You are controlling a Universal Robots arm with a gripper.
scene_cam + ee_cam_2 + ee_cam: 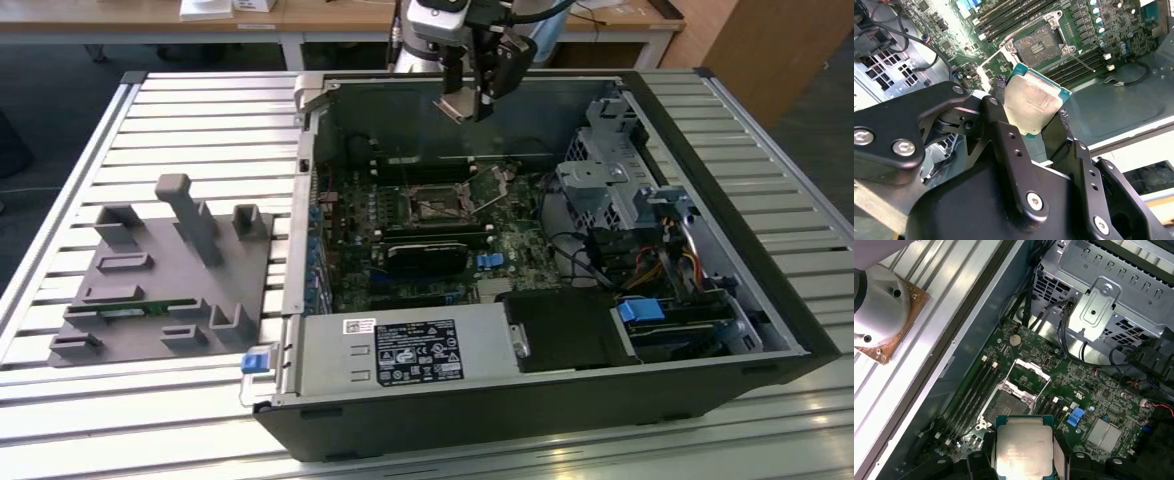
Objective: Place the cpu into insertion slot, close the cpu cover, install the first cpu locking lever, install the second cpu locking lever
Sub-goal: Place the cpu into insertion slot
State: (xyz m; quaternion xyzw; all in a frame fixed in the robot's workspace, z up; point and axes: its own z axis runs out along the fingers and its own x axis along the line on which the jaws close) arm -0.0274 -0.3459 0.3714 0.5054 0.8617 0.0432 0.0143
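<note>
Pincer: clenched on the cpu, gripping two opposite edges.
Cpu position: in the air over the open computer case, well above the motherboard and not yet over the insertion slot.
Slot: bare, with its dark centre exposed.
Cpu cover: appears swung open beside the slot.
Risk: the edge-only grip could let the chip slip or tilt. A skewed or wrongly turned descent could damage the socket contacts or catch on the raised cover.

Silvery cpu hangs clamped well above the empty insertion slot.
</note>
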